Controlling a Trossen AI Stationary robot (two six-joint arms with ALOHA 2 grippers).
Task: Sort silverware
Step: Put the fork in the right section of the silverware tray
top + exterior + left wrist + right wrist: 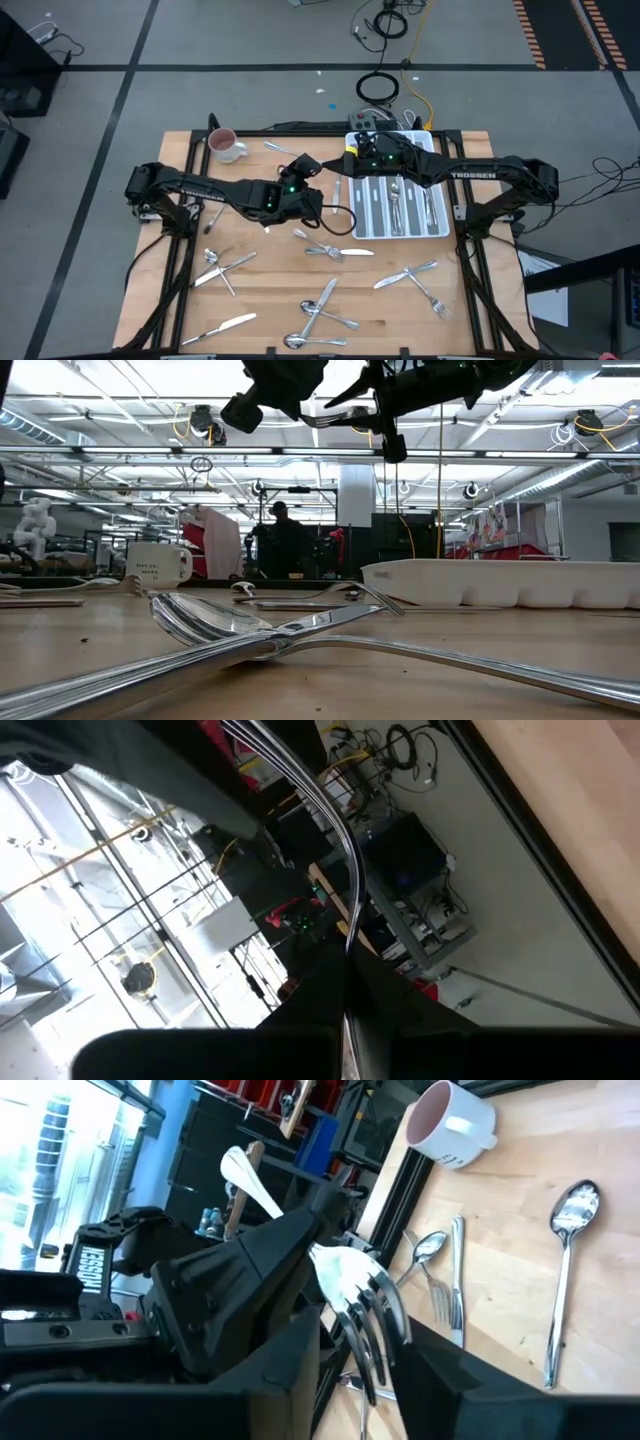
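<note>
Silverware (325, 305) lies scattered over the near half of the wooden desk (275, 280): crossed forks, spoons and knives close to the near edge. One spoon (210, 622) rests under a knife right in front of the low camera. More pieces sit toward the left edge and just short of the desk's middle.

Above the middle of the desk, well clear of the wood, the two arms meet from either side. The left gripper (300, 1245) is clamped on the handle of a fork (350, 1285). The tines reach out between the fingers of the right gripper (365, 1335), which stand apart around them; whether they touch the metal cannot be told.

Toward the far right corner stands a white tray (400, 235) with several pieces (398, 205) already lying in its slots. A white-and-pink mug (226, 146) stands near the far left corner, with a few more pieces beside it.

Past the far edge, cables (385, 90) coil on a grey floor. The low view shows a bright workshop with a person (283, 540) standing far back
</note>
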